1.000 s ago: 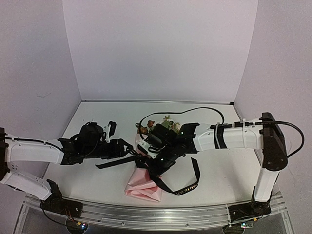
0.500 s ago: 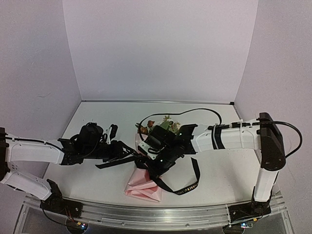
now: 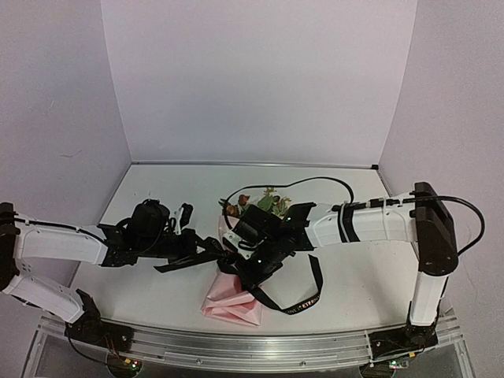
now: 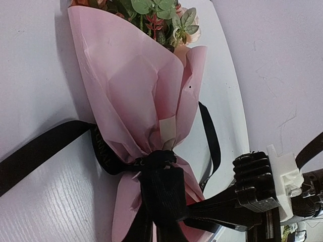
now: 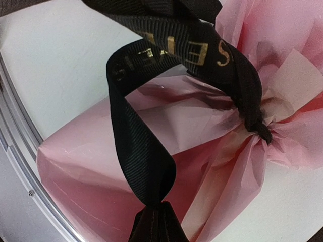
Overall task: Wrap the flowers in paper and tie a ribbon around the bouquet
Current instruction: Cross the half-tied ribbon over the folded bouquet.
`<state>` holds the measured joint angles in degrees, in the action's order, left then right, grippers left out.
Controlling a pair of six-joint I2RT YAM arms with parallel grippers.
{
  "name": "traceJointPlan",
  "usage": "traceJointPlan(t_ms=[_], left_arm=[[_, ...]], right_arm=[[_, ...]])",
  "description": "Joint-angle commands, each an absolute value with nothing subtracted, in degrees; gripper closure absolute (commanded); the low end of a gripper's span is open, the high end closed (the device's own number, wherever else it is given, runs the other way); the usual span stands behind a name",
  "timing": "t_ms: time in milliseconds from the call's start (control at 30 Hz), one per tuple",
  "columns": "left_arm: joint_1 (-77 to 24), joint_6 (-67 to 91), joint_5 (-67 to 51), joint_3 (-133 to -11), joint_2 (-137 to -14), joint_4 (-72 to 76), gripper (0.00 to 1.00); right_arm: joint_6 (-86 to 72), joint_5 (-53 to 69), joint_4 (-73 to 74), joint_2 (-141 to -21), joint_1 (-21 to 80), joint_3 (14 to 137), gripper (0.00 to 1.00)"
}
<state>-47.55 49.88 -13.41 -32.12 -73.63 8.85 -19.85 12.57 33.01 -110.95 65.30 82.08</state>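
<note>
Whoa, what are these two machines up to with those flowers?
Two robot arms are finishing a bouquet on the table. The flowers are already wrapped in a cone of pink paper, and a black ribbon is cinched around its narrow neck. The left gripper is closed right at that cinch, apparently pinching the ribbon, while the right gripper is shut on a loop of the same ribbon. No bow shows yet; loose ribbon trails across the table.

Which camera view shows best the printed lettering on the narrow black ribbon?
The right wrist view: the narrow black ribbon is close and its gold letters are large. The left wrist view shows only a few letters beside the pink paper cone; the top view shows them tiny.
</note>
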Motion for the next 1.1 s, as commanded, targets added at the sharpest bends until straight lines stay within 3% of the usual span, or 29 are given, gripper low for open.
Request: traceJointPlan(t_ms=[0,533,1067], left_arm=[[-47.20,48.92,-13.44,-33.91,-71.67,5.12,1.00],[-47.76,48.64,-11.54,-35.54,-63.78,-15.17,1.00],[-54.23,52.38,-11.26,-31.48,-65.80,-19.33,1.00]], right_arm=[[-20.85,10.54,32.25,-111.45,65.44,82.42,1.00],[-20.94,7.94,32.50,-110.68,65.30,79.26,1.00],[-16.66,0.08,33.35,-104.78,65.25,75.81,1.00]])
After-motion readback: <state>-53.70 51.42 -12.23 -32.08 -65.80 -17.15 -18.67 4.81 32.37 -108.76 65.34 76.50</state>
